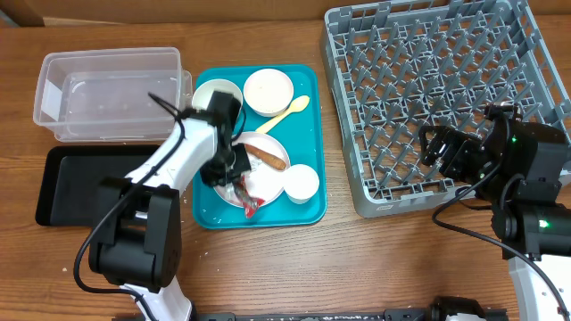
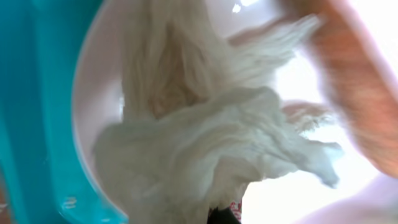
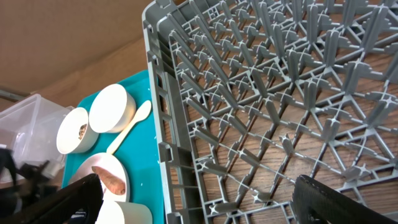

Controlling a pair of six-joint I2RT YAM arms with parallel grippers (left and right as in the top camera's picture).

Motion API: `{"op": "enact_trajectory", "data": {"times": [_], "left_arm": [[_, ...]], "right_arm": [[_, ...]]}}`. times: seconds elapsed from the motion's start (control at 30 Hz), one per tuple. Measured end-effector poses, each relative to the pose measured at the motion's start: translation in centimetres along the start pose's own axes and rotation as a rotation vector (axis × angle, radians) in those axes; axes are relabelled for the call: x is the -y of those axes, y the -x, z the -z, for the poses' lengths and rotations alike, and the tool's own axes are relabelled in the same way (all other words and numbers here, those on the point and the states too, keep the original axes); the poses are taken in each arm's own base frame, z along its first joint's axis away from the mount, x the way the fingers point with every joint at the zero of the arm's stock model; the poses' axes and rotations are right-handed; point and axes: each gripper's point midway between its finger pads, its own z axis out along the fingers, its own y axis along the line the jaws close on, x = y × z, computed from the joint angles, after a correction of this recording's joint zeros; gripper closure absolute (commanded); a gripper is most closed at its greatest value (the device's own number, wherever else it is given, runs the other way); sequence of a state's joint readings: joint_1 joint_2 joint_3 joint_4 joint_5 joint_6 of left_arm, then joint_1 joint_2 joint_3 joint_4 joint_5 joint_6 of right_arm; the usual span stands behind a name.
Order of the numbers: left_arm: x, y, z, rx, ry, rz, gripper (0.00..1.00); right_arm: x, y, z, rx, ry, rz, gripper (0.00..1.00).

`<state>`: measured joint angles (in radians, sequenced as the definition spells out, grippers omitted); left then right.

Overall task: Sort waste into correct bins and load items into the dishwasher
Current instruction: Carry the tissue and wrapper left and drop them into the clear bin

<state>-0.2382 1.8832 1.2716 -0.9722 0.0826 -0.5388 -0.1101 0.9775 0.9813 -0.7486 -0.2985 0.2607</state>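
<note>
My left gripper (image 1: 225,168) is down on the white plate (image 1: 266,181) on the teal tray. In the left wrist view the crumpled white paper (image 2: 205,137) fills the frame, its folds gathered toward my jaws (image 2: 221,216); it appears gripped. The brown sausage (image 1: 268,156) and the red wrapper (image 1: 248,205) lie on the plate. Two white bowls (image 1: 219,93) (image 1: 269,91), a cup (image 1: 302,183) and the yellow spoon (image 1: 290,111) sit on the tray. My right gripper (image 1: 442,147) (image 3: 205,205) is open and empty over the inside of the grey dish rack (image 1: 428,80).
The clear tub (image 1: 111,94) stands at the back left, with the black tray (image 1: 85,183) in front of it. The teal tray (image 1: 308,134) lies between them and the rack. Bare wooden table shows along the front.
</note>
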Motion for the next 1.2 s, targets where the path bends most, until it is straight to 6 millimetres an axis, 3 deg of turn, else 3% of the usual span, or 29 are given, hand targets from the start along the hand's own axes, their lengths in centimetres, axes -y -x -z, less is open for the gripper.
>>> {"op": "enact_trajectory", "data": {"times": [0.23,0.37,0.57,0.8,0.9,0.97,1.07,1.17,1.2], "left_arm": [[3.4,4.2,10.4,0.116,-0.096,-0.034,0.96],[2.9,7.1,15.4,0.234,-0.132,-0.015,0.96],[-2.1,12.6,19.7,0.429,-0.119,0.105,0.96],[-10.8,20.5,23.2,0.707,-0.111,0.345,0.96],[-12.9,23.6,22.9,0.780,-0.116,0.414,0.96],[-13.5,25.4,21.1,0.787,-0.117,0.444,0.95],[-13.8,26.7,16.1,0.704,-0.100,0.489,0.93],[-14.1,26.2,10.9,0.578,-0.063,0.522,0.92],[-14.2,25.8,9.8,0.544,-0.051,0.530,0.68]], "right_arm": [[0.0,0.0,0.0,-0.001,0.000,0.000,0.00],[0.0,0.0,0.0,-0.002,-0.001,0.000,0.00],[0.0,0.0,-0.1,-0.002,0.000,0.000,0.00],[0.0,0.0,-0.1,-0.003,-0.001,-0.001,0.00],[0.0,0.0,-0.1,-0.003,0.000,-0.001,0.00],[0.0,0.0,-0.1,-0.003,-0.001,-0.001,0.00],[0.0,-0.1,-0.1,-0.006,-0.002,-0.002,0.00],[0.1,-0.1,-0.1,-0.007,-0.002,-0.003,0.00],[0.1,-0.2,-0.1,-0.007,-0.002,-0.003,0.00]]}}
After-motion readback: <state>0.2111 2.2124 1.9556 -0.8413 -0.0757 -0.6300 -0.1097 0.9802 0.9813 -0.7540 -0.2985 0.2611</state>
